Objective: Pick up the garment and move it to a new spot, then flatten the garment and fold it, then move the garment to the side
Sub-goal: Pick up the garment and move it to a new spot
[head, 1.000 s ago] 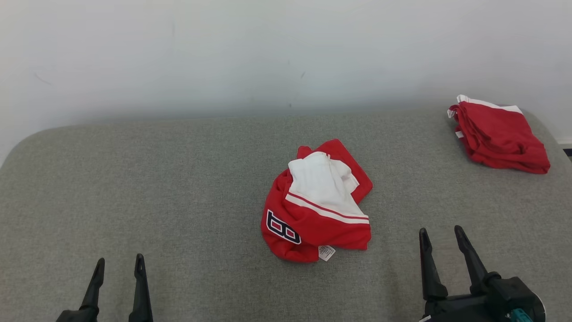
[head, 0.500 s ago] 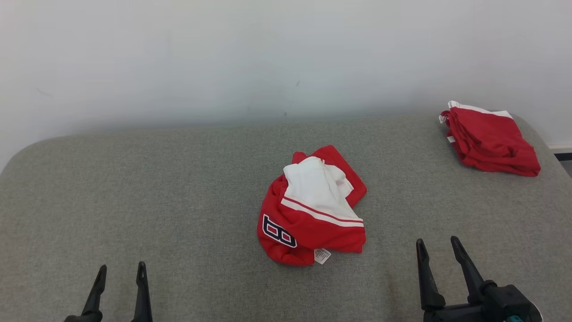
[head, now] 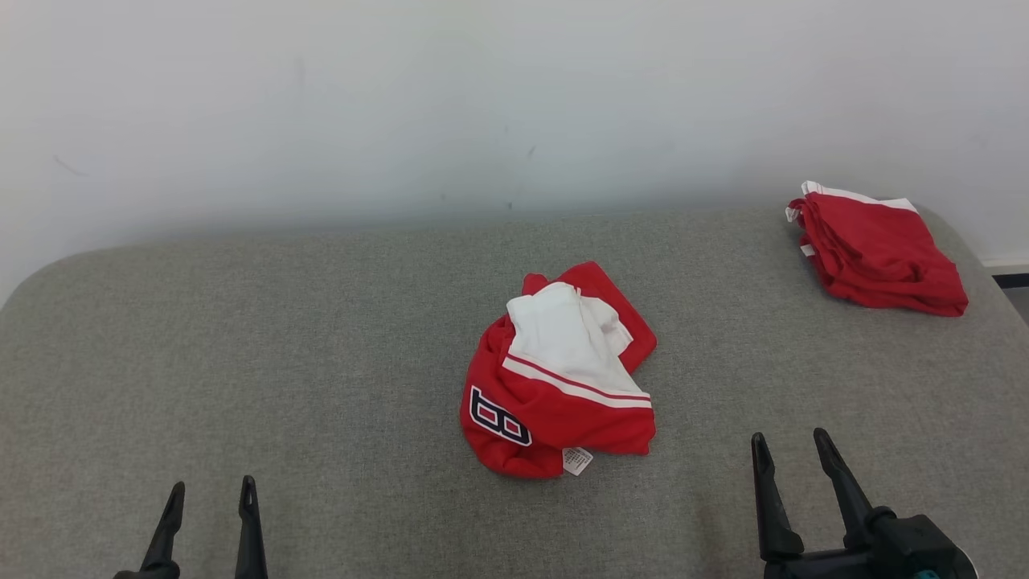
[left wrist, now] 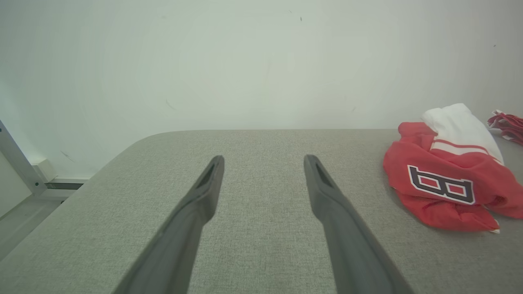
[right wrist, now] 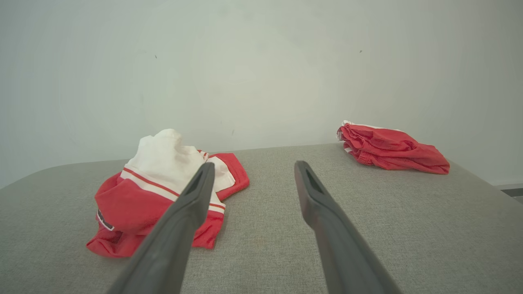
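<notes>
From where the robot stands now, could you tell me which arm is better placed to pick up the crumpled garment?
Probably the right: the right gripper stands open and nearer the crumpled garment; the left gripper, also open, sits farther off.

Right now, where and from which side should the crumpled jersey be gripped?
Probably the raised white fold atop the jersey, coming from above on the right: it stands highest off the pad, and the open right gripper sits nearest.

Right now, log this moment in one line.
phase: pre-grasp | crumpled red-and-white jersey: centre, untouched | folded red garment: far right | left gripper jaws: open, empty | right gripper jaws: open, empty
</notes>
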You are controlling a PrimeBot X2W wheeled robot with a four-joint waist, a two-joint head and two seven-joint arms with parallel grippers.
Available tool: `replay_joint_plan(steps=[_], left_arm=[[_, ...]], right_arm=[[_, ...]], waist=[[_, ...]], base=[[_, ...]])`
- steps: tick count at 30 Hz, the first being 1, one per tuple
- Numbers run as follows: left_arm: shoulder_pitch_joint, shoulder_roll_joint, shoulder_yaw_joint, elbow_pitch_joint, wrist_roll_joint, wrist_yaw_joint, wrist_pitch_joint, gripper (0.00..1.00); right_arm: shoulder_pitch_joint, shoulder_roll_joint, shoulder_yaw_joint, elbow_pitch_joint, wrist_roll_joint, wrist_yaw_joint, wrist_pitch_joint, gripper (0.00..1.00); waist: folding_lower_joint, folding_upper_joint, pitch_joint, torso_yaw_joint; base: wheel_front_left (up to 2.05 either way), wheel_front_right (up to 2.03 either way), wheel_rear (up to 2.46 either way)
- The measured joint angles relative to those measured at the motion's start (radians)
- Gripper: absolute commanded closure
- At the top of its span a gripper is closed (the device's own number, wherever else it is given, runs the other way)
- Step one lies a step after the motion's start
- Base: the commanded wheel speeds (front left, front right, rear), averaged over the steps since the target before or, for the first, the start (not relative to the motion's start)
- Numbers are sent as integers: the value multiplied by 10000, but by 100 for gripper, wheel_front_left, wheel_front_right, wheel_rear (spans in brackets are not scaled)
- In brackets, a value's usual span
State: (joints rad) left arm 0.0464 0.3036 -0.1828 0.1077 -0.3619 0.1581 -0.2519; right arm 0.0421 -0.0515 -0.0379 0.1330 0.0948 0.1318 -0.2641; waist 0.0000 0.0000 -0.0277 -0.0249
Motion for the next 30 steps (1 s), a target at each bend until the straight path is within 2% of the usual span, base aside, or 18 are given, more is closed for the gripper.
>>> replay_joint_plan(steps=[30], left_arm=[[52, 54, -148, 52, -111, 92, 25, 0]], right_arm=[[79, 0, 21, 75, -77, 2, 0, 0]], waist=[[1, 0, 55, -6]], base=[[0, 0, 0]])
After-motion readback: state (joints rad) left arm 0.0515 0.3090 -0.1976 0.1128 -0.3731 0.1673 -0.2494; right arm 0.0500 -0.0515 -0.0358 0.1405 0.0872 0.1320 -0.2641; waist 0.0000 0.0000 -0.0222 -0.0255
